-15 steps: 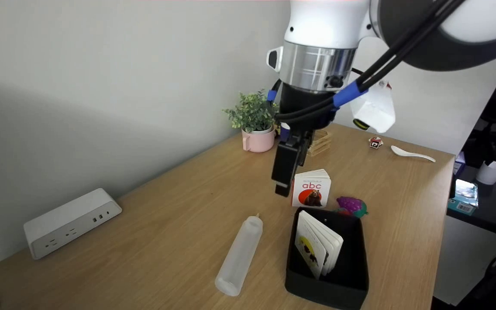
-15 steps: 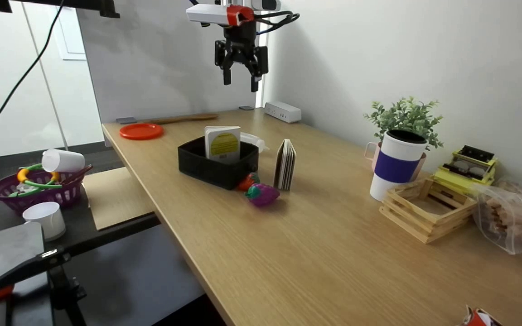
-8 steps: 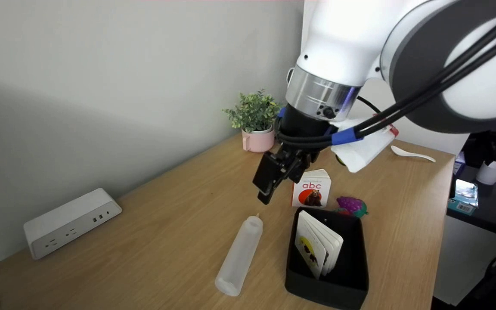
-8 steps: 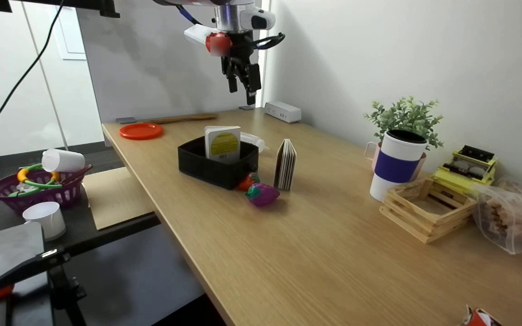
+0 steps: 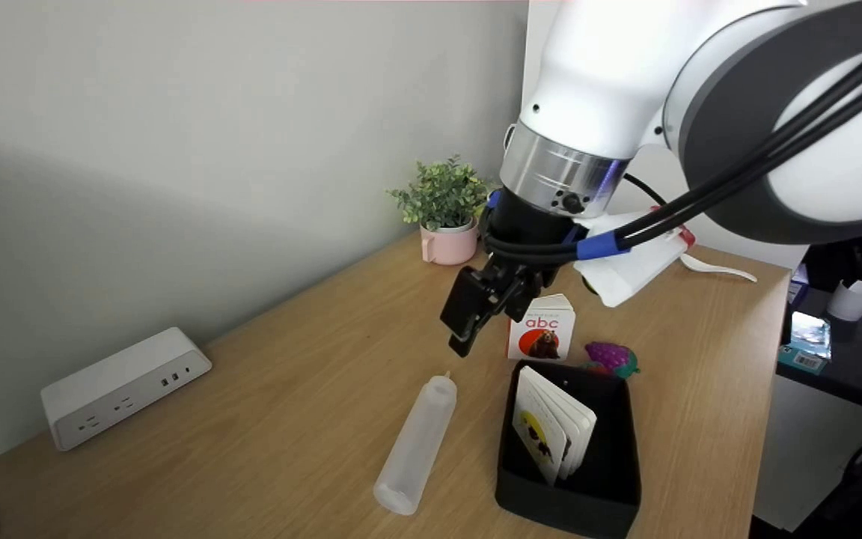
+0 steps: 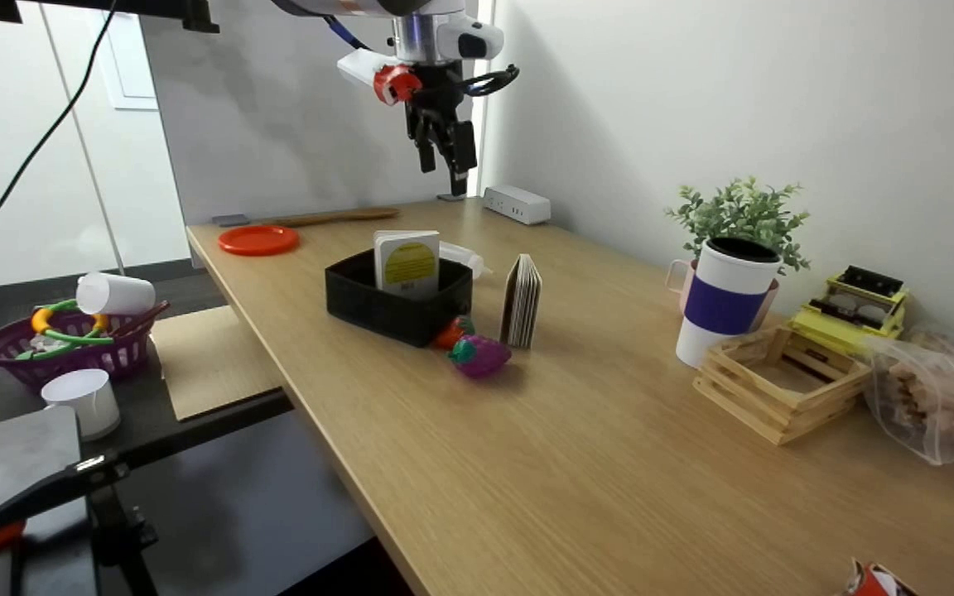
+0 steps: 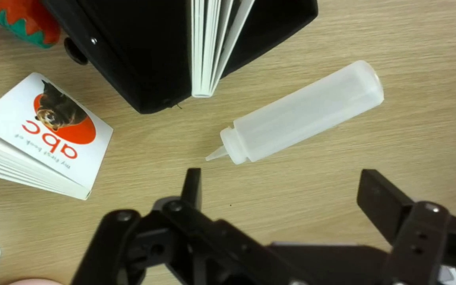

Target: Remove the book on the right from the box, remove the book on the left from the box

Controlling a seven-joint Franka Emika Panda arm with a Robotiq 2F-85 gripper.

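The black box [image 5: 603, 516] stands on the table and also shows in an exterior view [image 6: 378, 313] and in the wrist view [image 7: 149, 75]. A white board book [image 5: 555, 427] stands tilted and slightly fanned inside it; its page edges show in the wrist view [image 7: 208, 47]. A second book, marked "abc" [image 5: 542, 333], stands upright on the table outside the box, slightly fanned [image 6: 521, 302]; it is at the left in the wrist view [image 7: 59, 134]. My gripper [image 7: 280, 172] is open and empty above the table, tilted, apart from both books and the box [image 5: 487, 331].
A clear squeeze bottle [image 7: 307, 113] lies beside the box. A purple toy fruit [image 6: 479, 356] and a red one [image 6: 452, 332] lie by the box. A potted plant [image 5: 446, 243], a tumbler [image 6: 725, 298] and a wooden crate [image 6: 783, 381] stand near the wall. A white power block [image 5: 128, 389] sits farther along.
My gripper has come down and tilted, mostly in the first half second, and has barely moved since. It stayed open. The books, box and bottle have not moved.
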